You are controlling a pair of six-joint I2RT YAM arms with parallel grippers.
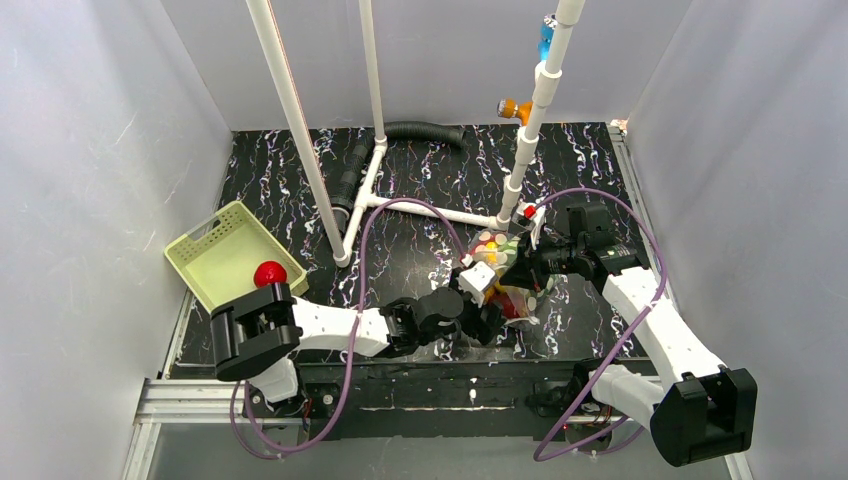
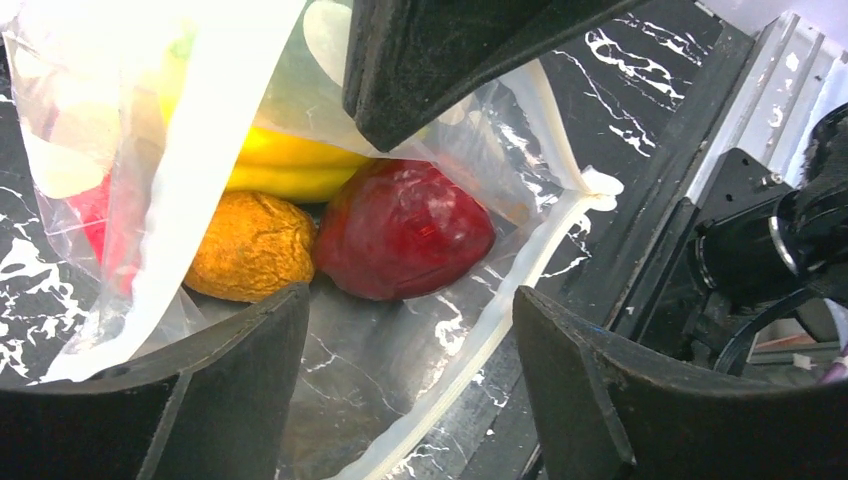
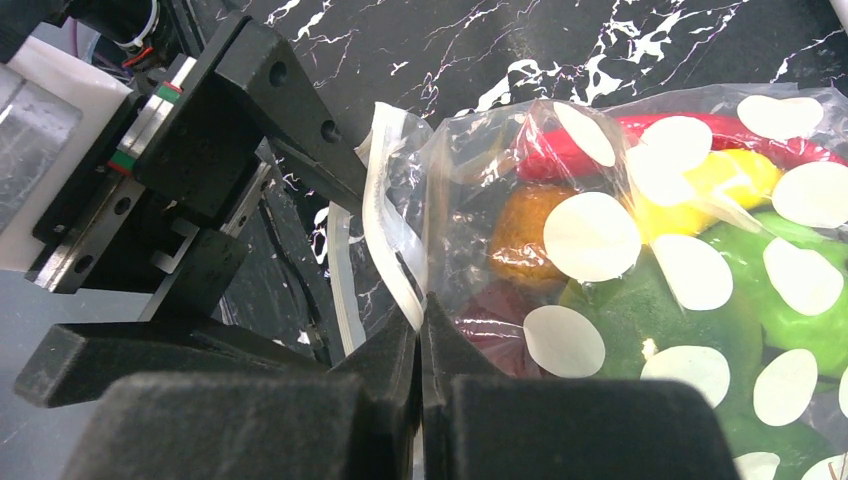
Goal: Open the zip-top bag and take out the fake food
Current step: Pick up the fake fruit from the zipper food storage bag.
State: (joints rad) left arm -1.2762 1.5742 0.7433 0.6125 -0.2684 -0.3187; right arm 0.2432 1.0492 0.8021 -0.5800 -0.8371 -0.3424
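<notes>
The zip-top bag [image 3: 640,250], clear with pale round dots, lies on the black marble table [image 1: 420,170] with its mouth open. My right gripper [image 3: 420,312] is shut on the upper zip lip and holds it up. My left gripper [image 2: 412,305] is open at the mouth, its fingers [image 2: 230,380] either side of the lower lip. Just beyond the left fingertips lies the fake food: a dark red round fruit [image 2: 400,230], an orange lumpy piece [image 2: 250,245] and a yellow banana [image 2: 285,165]. A red chili [image 3: 720,130] and green pieces [image 3: 700,320] show through the plastic. From above, both grippers meet at the bag [image 1: 495,250].
A pale green perforated basket [image 1: 215,245] at the left holds a red ball [image 1: 269,273]. A white pipe frame [image 1: 400,205] and a black corrugated hose [image 1: 420,132] stand behind the bag. The table's metal front rail [image 1: 400,395] runs just near the left arm.
</notes>
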